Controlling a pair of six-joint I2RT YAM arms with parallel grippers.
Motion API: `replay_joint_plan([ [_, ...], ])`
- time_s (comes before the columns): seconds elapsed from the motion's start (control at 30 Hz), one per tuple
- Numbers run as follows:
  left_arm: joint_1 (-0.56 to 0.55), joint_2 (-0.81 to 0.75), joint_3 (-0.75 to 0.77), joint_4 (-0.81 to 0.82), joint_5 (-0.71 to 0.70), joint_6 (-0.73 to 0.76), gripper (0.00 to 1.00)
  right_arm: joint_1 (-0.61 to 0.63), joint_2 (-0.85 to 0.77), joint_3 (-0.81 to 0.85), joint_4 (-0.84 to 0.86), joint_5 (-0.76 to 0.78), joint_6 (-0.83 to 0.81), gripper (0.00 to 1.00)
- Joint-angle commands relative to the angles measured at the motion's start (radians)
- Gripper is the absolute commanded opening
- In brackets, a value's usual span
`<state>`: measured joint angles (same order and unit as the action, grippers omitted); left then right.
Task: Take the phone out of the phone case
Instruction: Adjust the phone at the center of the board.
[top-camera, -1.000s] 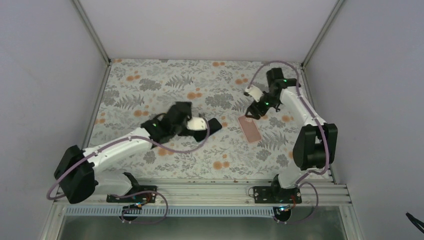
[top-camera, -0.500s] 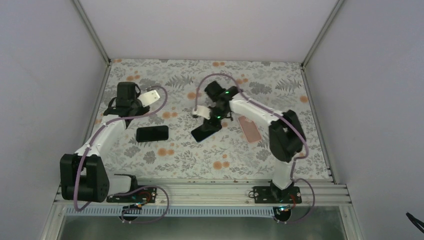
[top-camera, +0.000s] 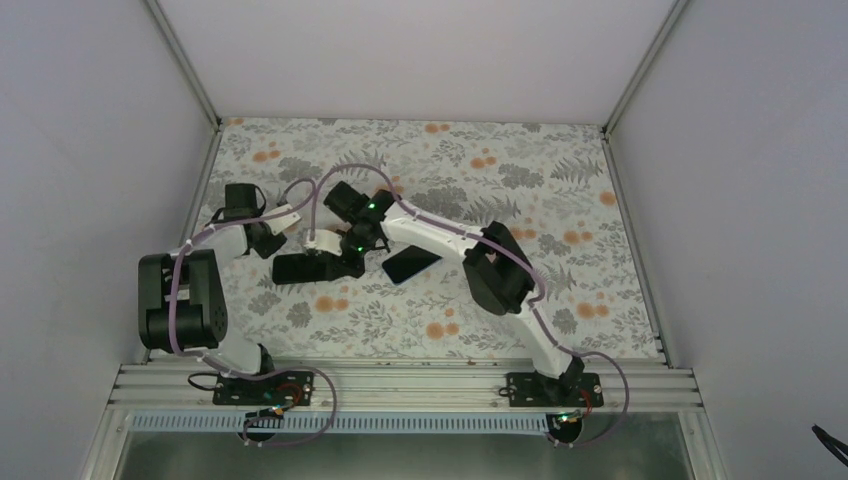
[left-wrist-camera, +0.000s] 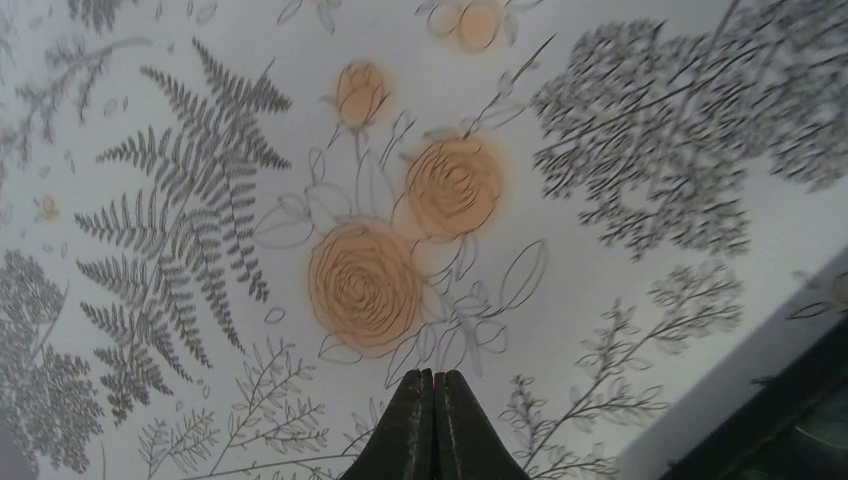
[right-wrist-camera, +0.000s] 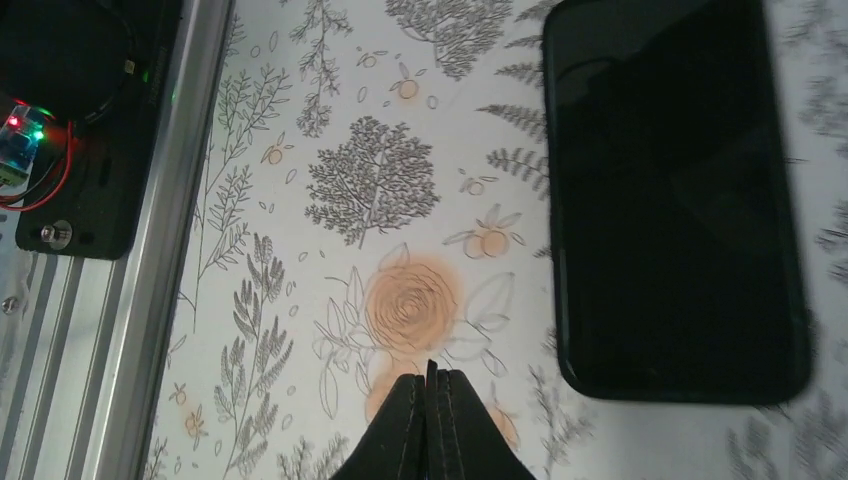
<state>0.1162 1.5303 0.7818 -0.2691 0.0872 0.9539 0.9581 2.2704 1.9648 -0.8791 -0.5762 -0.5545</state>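
Note:
Two flat black slabs lie on the flowered cloth. One (top-camera: 298, 268) is left of centre and the other (top-camera: 411, 265) is at the centre. I cannot tell which is the phone and which the phone case. The right wrist view shows the left slab (right-wrist-camera: 680, 200) glossy side up with a dark rim. My right gripper (top-camera: 343, 262) (right-wrist-camera: 431, 368) hangs shut and empty over the cloth just beside it, not touching. My left gripper (top-camera: 274, 243) (right-wrist-camera: 433, 375) is shut on nothing a little left of the same slab, whose dark edge (left-wrist-camera: 800, 430) shows at the lower right of the left wrist view.
The right arm (top-camera: 450, 240) reaches across the middle of the cloth and hides what lies under its elbow. The left arm (top-camera: 185, 290) is folded back near the left wall. The metal rail (right-wrist-camera: 150, 260) and the left arm's base mount (right-wrist-camera: 80, 150) border the near edge.
Both grippers have shut. The right arm swung left from the centre slab to the left one. The left arm folded back towards its base. The pink thing is now hidden by the right arm.

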Motion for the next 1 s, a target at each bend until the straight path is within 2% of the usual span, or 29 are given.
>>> replay_joint_plan([
  [0.0,0.044,0.037,0.003,0.060,0.040,-0.012,0.02,0.038,0.069,0.036,0.015,-0.029,0.048,0.04],
  [0.2,0.057,0.088,0.025,0.011,0.098,0.003,0.02,0.056,0.091,-0.024,0.109,0.023,0.114,0.04],
  [0.33,0.056,0.127,0.058,-0.062,0.138,-0.005,0.02,0.056,0.122,-0.002,0.086,0.044,0.118,0.04],
  [0.6,0.056,0.153,0.051,-0.203,0.116,0.059,0.02,0.057,0.153,0.009,0.093,0.077,0.137,0.04],
  [0.97,0.057,0.089,-0.047,-0.357,0.033,0.123,0.02,0.014,0.192,0.044,0.098,0.140,0.204,0.04],
])
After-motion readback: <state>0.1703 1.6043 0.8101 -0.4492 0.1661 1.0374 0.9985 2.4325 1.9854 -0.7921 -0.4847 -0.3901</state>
